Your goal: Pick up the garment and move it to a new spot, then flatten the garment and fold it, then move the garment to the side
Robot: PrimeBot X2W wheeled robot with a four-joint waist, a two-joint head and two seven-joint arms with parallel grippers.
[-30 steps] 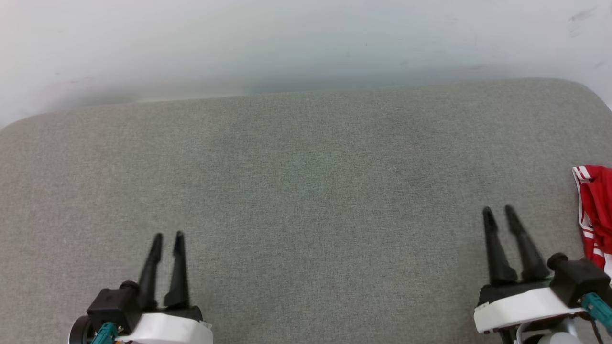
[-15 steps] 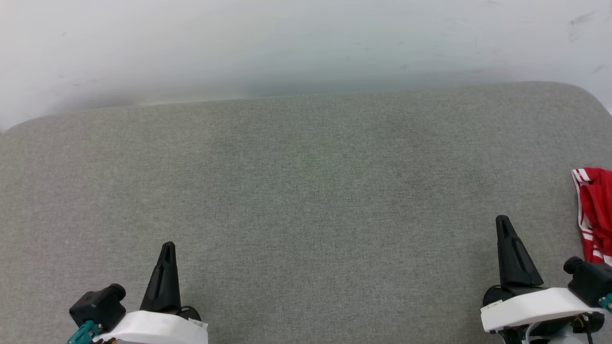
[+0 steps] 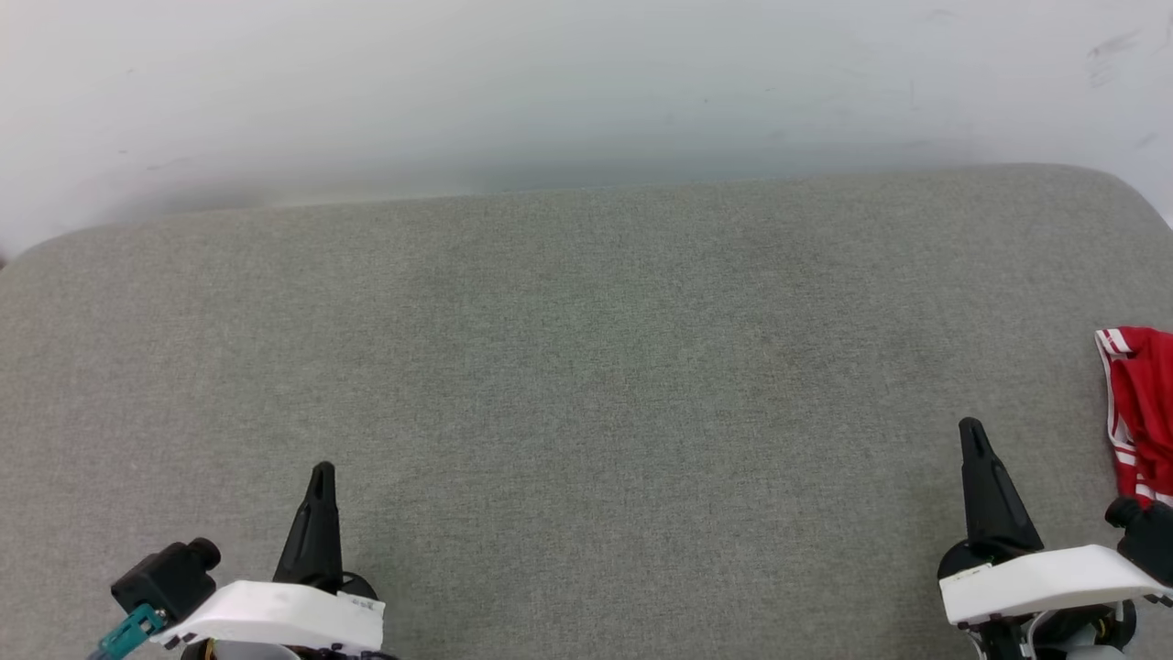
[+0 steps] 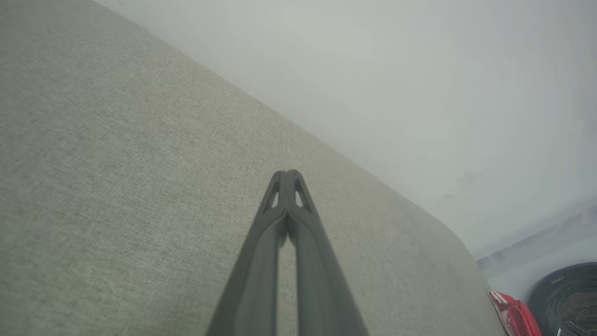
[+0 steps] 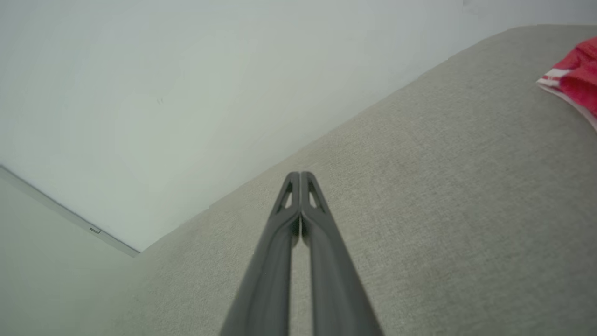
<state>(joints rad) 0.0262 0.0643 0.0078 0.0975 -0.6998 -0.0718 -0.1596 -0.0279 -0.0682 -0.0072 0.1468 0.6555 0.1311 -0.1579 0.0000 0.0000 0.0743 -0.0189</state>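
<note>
The garment [image 3: 1141, 412] is a red cloth with red-and-white striped trim, bunched at the right edge of the grey padded surface and mostly cut off by the frame. A corner of the garment [image 5: 571, 77] shows at the upper right of the right wrist view, and a small red bit of the garment [image 4: 515, 317] at the lower right of the left wrist view. My right gripper [image 3: 970, 429] is shut and empty, left of the garment and apart from it. My left gripper [image 3: 322, 472] is shut and empty at the lower left, far from it. Both point away from me.
The grey fabric surface [image 3: 586, 367] spreads wide between the grippers, with rounded far corners. A pale wall [image 3: 586, 82] rises behind it. A dark round object [image 4: 566, 298] stands on the floor beyond the surface's right end.
Both grippers went from open to shut, with nothing between the fingers. Both arms drew back slightly toward the bottom edge. The picture shifted down a little as the camera moved.
</note>
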